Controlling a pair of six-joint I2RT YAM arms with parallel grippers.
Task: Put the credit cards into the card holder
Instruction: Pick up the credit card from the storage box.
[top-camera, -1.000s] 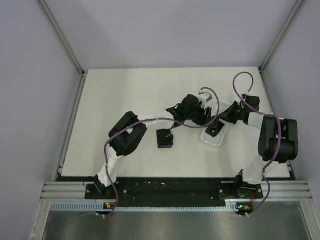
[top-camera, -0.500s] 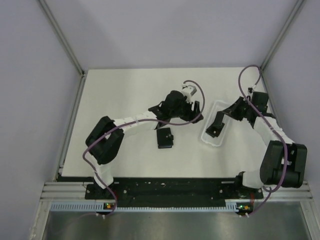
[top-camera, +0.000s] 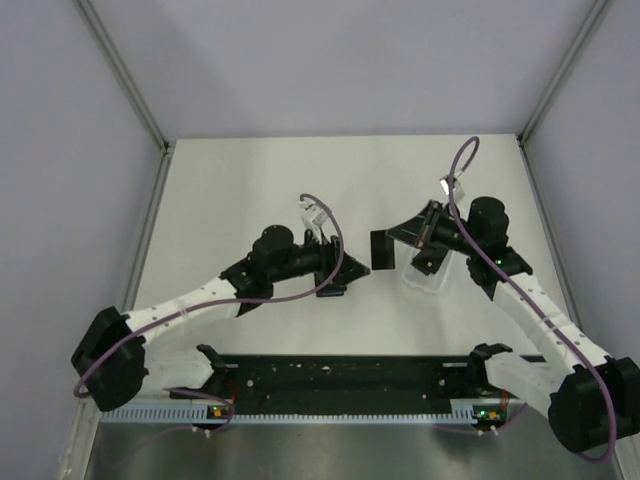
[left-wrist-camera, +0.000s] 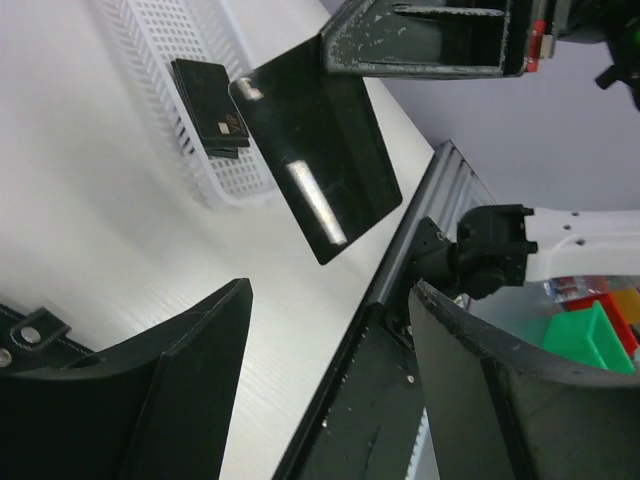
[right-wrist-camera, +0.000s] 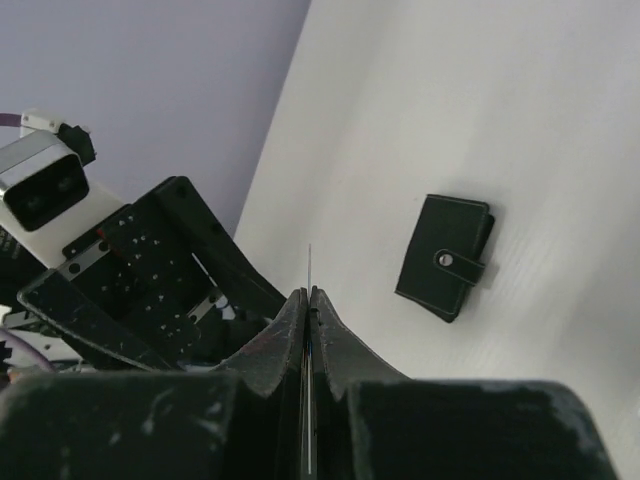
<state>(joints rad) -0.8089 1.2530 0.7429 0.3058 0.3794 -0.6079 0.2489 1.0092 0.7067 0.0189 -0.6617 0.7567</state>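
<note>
From above, the right gripper (top-camera: 398, 243) is clamped on one credit card (top-camera: 382, 250), lifted just left of the white tray (top-camera: 412, 276). More cards (top-camera: 432, 262) lie in the tray. The wallet (top-camera: 329, 291) lies further left of the tray, mostly hidden under the left gripper (top-camera: 354, 268).

In the left wrist view, the left gripper (left-wrist-camera: 330, 300) has its fingers spread wide with nothing between them. The held card (left-wrist-camera: 315, 150) looks thin, stiff, light and glossy, so probably slippery. It is best pinched across its flat faces near one short end. I can read no print on it.

In the right wrist view, the fingers (right-wrist-camera: 285, 335) are pressed together on the card's edge (right-wrist-camera: 309, 262). The wallet (right-wrist-camera: 445, 257) is folded shut, its tab fastened by a pale stud, and no brand is readable.
</note>
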